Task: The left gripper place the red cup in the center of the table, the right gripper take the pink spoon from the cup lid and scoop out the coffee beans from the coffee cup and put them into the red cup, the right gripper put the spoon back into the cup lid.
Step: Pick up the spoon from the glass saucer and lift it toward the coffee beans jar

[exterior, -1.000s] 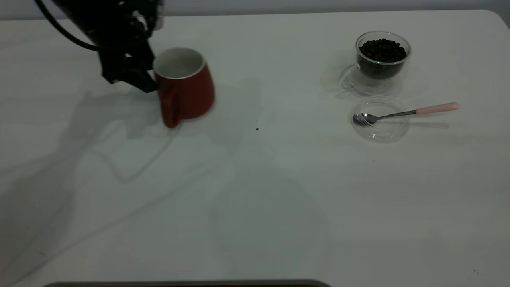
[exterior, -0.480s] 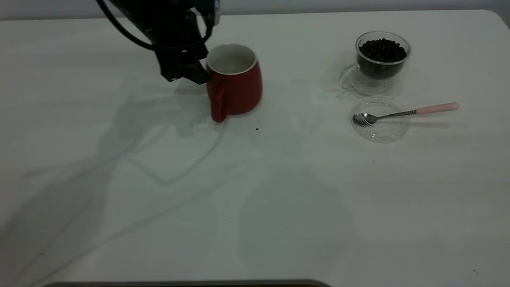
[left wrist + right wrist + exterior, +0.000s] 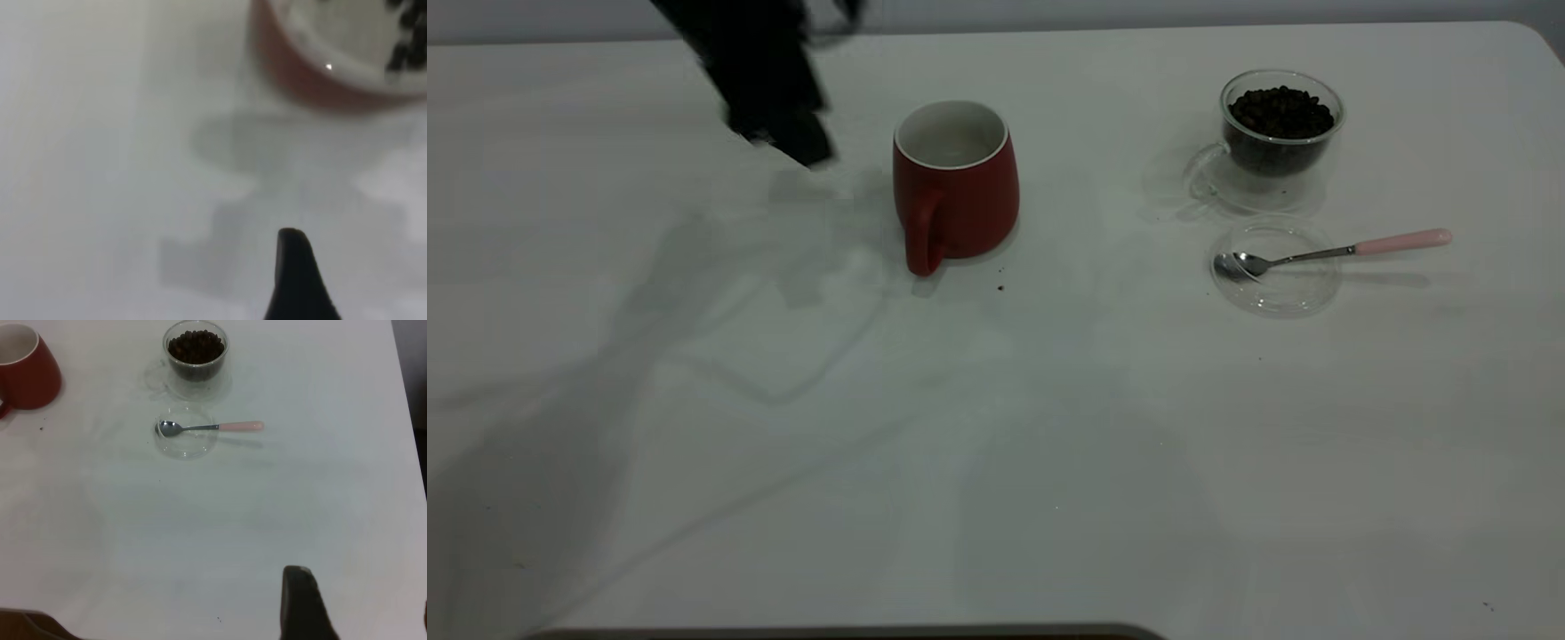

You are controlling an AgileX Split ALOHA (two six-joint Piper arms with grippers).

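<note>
The red cup (image 3: 960, 196) stands upright near the middle of the table (image 3: 996, 444), handle toward the front. My left gripper (image 3: 805, 151) is apart from it, to its left and slightly behind, open and empty. In the left wrist view one finger (image 3: 293, 273) shows, with the cup (image 3: 313, 80) beyond it. The pink spoon (image 3: 1316, 255) lies with its bowl on the cup lid (image 3: 1276, 289) and its handle pointing right. The coffee cup (image 3: 1280, 142), full of coffee beans (image 3: 1280, 108), stands just behind the lid. My right gripper (image 3: 360, 590) is open, high over the near right table.
A few dark specks (image 3: 1000, 287) lie on the table just in front of the red cup. The table's rounded corner (image 3: 1538, 40) is at the back right. In the right wrist view the table edge (image 3: 407, 420) runs past the spoon (image 3: 220, 426).
My left gripper pushed the red cup rightward to the middle of the table and has drawn back to the left. The spoon, lid and coffee cup have not moved.
</note>
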